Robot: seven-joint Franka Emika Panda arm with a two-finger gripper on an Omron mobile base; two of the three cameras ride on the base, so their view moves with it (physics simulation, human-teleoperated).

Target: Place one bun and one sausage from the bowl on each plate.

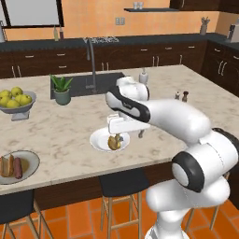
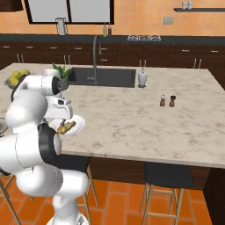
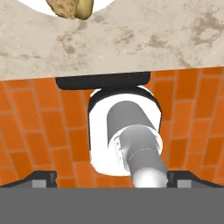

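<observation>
Glossy white rounded arm (image 1: 186, 122) with bulbous segments, dark grey joint bands, white boxy tool (image 1: 122, 131), small dark fingertips (image 3: 41, 177)

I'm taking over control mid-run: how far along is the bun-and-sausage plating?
Done: the white plate holds a bun; I can't make out a sausage on it. In hand: nothing, the gripper hangs open over that plate. Left: the bowl near the counter's edge holds sausages to be plated.

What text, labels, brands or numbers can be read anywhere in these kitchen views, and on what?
None can be read. The soap bottle, the salt and pepper shakers, the bottles at the back wall and the white plate show no legible marking; any print there is too small to tell.
</observation>
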